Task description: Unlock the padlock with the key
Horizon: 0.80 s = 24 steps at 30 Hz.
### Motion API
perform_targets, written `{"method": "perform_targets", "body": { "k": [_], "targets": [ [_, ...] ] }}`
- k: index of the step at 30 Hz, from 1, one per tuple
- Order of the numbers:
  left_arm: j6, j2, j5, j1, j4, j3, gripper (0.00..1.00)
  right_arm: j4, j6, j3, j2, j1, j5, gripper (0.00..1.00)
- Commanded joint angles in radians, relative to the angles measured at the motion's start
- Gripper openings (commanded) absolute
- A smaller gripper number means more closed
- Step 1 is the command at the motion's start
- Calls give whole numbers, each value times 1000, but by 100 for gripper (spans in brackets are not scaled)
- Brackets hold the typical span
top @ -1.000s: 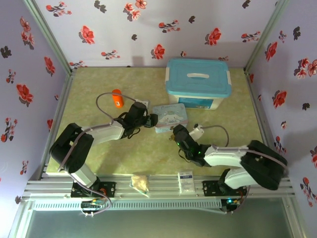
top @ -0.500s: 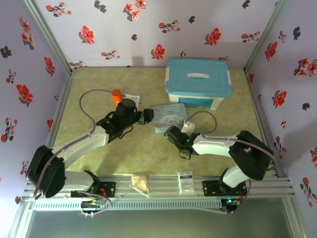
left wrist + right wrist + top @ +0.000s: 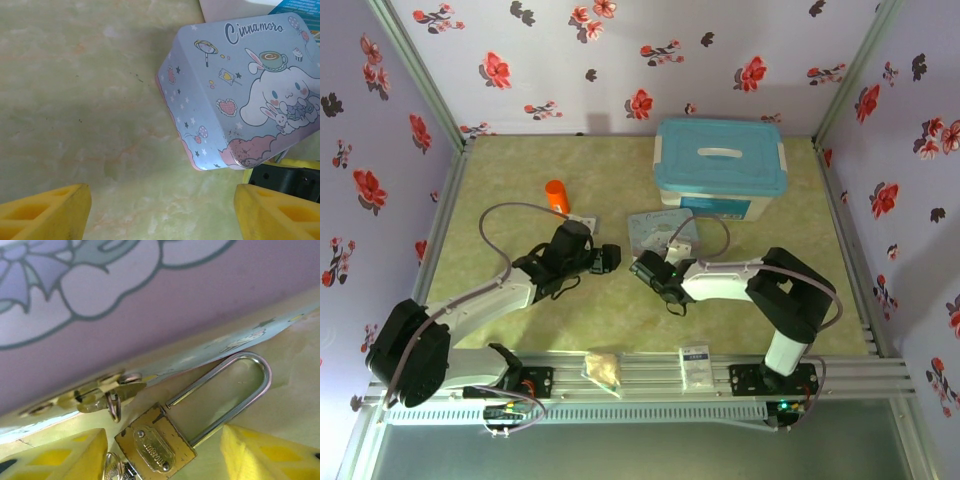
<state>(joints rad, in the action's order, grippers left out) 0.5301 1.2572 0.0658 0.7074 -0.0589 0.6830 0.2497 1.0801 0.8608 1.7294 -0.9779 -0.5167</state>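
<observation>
Green tabletop (image 3: 520, 170), floral walls. Padlock (image 3: 155, 447), shackle open, lay just beside the tin (image 3: 240, 85), key (image 3: 114, 471) seemingly at its base. Right tool (image 3: 162, 435) had swung in, released, straddling it. Left tool (image 3: 162, 202), also released, had backed away from the tin. Grasp likely next.

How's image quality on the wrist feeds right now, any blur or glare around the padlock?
Right wrist: padlock sharp, a bright glint along its shackle, the tin wall behind it soft. Left wrist: lid print crisp, yellow fingertips at the bottom edge slightly soft.
</observation>
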Motion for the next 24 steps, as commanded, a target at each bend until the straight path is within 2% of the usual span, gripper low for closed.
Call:
{"method": "perform_targets", "body": {
  "k": [1,6,13,16,19,21,24],
  "targets": [
    [16,-9,-14,-6,5,-10,75,97,5,-31,6,-1,-46,60],
    [16,-11,-15,-5,9,-16,75,135,9,-97,-73,-1,-35,54],
    [26,-7,-22,-6,27,-24,75,202,20,-229,-276,-1,-33,53],
    [25,-5,-30,-6,22,-16,75,106,-58,-299,-392,7,8,60],
    [23,-9,-32,-6,20,-10,75,-24,-154,-355,-477,59,93,65],
    [22,-12,-32,-5,15,-7,75,-72,-212,-376,-493,127,171,70],
    [23,-11,-32,-6,16,-7,75,-31,-315,-339,-470,177,170,70]
  ]
}}
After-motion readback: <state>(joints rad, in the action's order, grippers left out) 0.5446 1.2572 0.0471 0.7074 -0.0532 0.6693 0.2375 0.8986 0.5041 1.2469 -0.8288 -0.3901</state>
